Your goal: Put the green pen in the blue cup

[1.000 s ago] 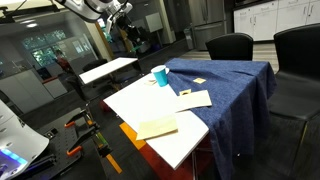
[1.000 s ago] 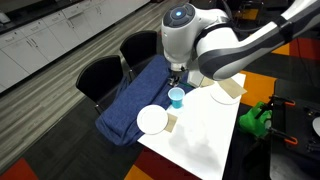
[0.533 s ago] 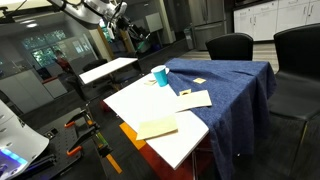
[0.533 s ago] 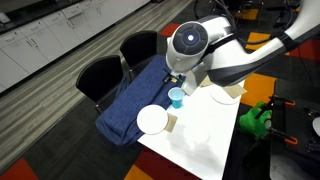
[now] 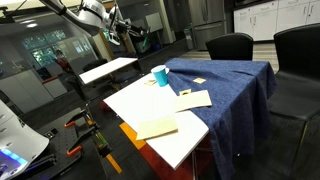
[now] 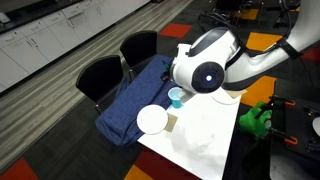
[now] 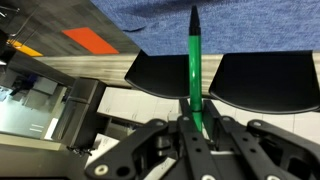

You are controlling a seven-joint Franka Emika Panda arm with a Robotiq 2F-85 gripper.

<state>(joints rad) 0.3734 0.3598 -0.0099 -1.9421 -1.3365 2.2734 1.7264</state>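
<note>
Carry step — fingers [image 7: 212, 128] clamped on the green pen [image 7: 194, 60], well off the tabletop [image 5: 140, 102] — next: line up above the blue cup [image 5: 160, 75], lower, release.

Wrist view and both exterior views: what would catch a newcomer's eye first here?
The green pen dominates the wrist view, sticking straight out of the shut gripper. In an exterior view the blue cup stands on the white table by the blue cloth, with the arm high up, well away from it.
</note>
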